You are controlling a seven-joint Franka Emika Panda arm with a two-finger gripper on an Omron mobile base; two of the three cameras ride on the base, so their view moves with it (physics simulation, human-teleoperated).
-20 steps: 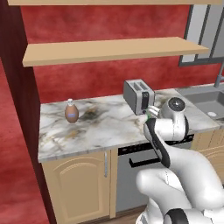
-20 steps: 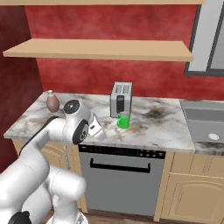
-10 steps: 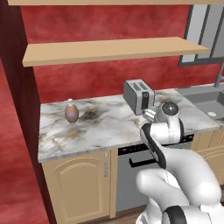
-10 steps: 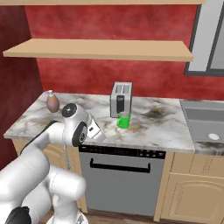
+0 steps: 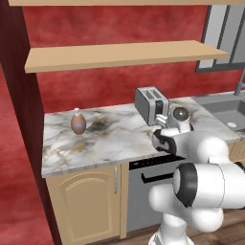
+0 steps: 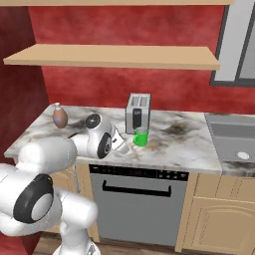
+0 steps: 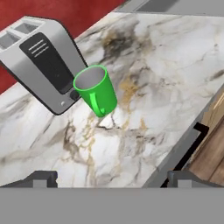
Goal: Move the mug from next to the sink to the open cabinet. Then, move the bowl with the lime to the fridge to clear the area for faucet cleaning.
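Observation:
A green mug (image 6: 141,136) stands upright on the marble counter just in front of the toaster, well left of the sink (image 6: 234,137). In the hand view the mug (image 7: 95,89) sits ahead of my gripper (image 7: 113,179) with its handle turned toward me. My gripper (image 6: 119,143) is open and empty, a short way left of the mug and just above the counter. At the right edge of the left base view are the sink (image 5: 228,109) and part of the faucet (image 5: 238,85). The bowl, lime and fridge are out of view.
A silver toaster (image 6: 138,112) stands right behind the mug. A brown bottle (image 6: 60,115) sits at the counter's left end. A wooden shelf (image 5: 124,55) runs above the counter. A dishwasher (image 6: 139,199) is under the counter's front edge.
My hand has swung a little toward the mug and dipped nearer the counter. The jaws have stayed open, and the mug has not moved.

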